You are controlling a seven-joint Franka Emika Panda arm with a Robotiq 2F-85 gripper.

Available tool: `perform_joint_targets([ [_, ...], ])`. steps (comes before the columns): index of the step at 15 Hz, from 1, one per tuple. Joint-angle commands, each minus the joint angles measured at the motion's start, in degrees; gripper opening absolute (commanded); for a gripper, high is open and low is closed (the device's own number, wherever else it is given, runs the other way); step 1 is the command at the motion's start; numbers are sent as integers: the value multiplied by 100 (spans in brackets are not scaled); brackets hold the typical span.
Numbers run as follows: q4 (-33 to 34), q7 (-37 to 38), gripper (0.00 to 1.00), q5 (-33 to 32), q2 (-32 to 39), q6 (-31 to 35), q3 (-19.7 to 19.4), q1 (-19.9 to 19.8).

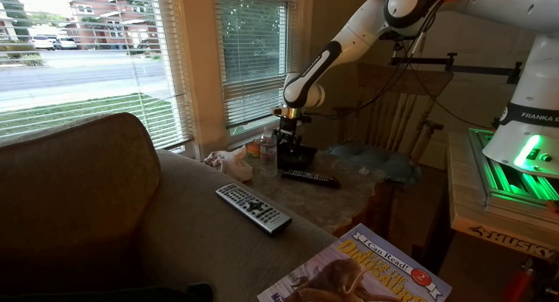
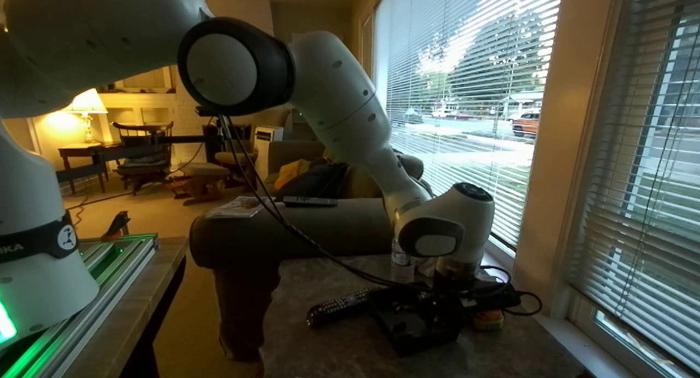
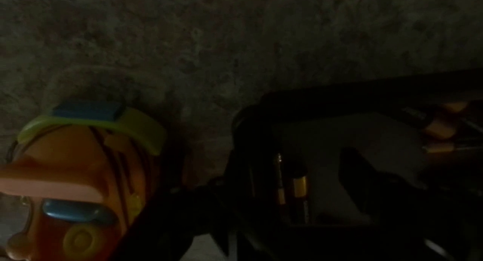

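Dim wrist view; the finger outlines are only partly readable. The gripper point(image 3: 288, 159) is held low at the tray point(image 3: 358, 94), with its fingers judged to be spread: bare tray floor is seen beside one finger, and nothing is seen pinched. Two batteries point(image 3: 300, 187) are located inside the tray, side by side just next to its wall, in the gap between the fingers. Whether that wall is touched cannot be told.

Risks, as judged:
- The wall could be caught together with a battery if a finger is set outside it; the tray might then be dragged or tipped.
- Both batteries could be squeezed at once, or one rolled aside, being round and closely laid.
- The orange toy point(image 3: 71, 151), near the tray, could be nudged by sideways travel.
- The bottle point(image 1: 268, 155), upright and narrow, could be toppled likewise.
- The slack cable point(image 2: 291, 230) could be snagged on the bottle, or the remote point(image 2: 339, 307) swept along the table point(image 2: 328, 345).
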Motion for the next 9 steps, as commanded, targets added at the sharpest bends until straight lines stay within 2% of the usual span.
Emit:
perform_joint_targets([
  [1, 306, 88, 36, -125, 190, -94, 80, -34],
  [6, 316, 180, 2, -47, 203, -94, 159, -72],
  [7, 294, 186, 0, -45, 194, -112, 161, -77],
  [8, 291, 152, 5, -31, 187, -164, 194, -106],
  [9, 275, 173, 5, -22, 182, -172, 194, -114],
])
